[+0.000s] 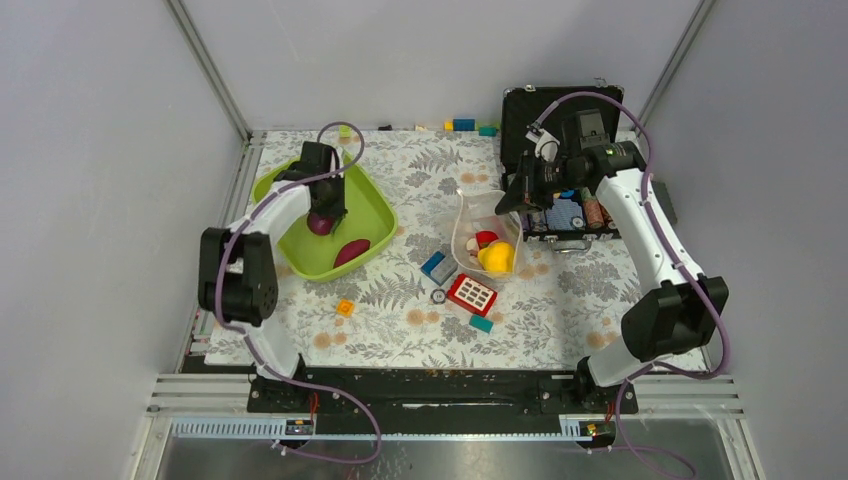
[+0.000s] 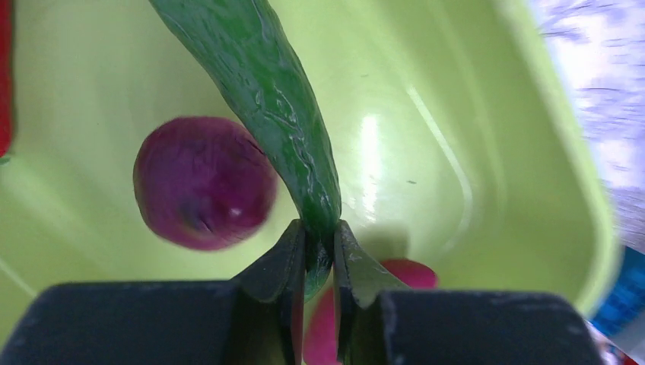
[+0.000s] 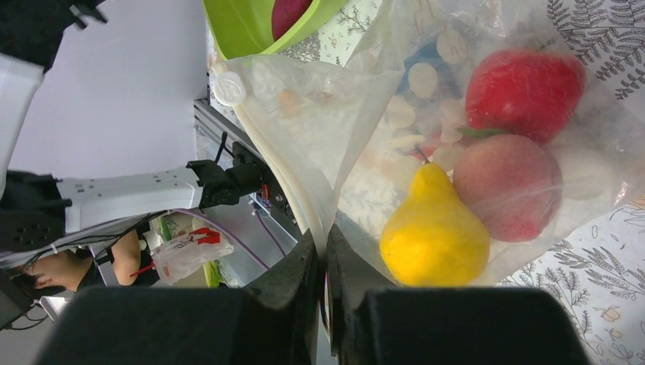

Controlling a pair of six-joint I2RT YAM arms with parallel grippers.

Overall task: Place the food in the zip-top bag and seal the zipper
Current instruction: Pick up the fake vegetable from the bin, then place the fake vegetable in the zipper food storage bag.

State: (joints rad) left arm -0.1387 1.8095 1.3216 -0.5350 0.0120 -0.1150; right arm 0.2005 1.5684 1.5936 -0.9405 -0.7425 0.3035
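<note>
- The left pincer (image 2: 319,228) is clamped on one end of a long green vegetable (image 2: 266,99). Its long axis runs straight out from the fingertips, curving slightly, over the inside of the lime-green tub (image 1: 375,205).
- The tub sits toward the far left corner of the table (image 1: 400,320). A purple onion (image 2: 201,182) lies in it just beside the green vegetable, and a dark red piece (image 1: 351,251) lies nearer the tub's near wall.
- The right pincer (image 3: 325,236) is pinched tight on the edge of the clear bag (image 3: 319,114), at the pale zipper strip (image 3: 285,179), which runs away from the fingertips.
- The bag rests about mid-table, a little toward the right edge.
- A yellow pear (image 3: 433,236), a pink peach (image 3: 506,186) and a red fruit (image 3: 525,84) lie bunched together inside the bag, touching. The pear's pointed tip aims away from the pincer.
- A red tile (image 1: 472,294) with white squares lies just nearer than the bag, and a black case (image 1: 560,110) stands at the far right corner.
- A white packet (image 3: 182,251) off the table carries red print, too blurred to read.
</note>
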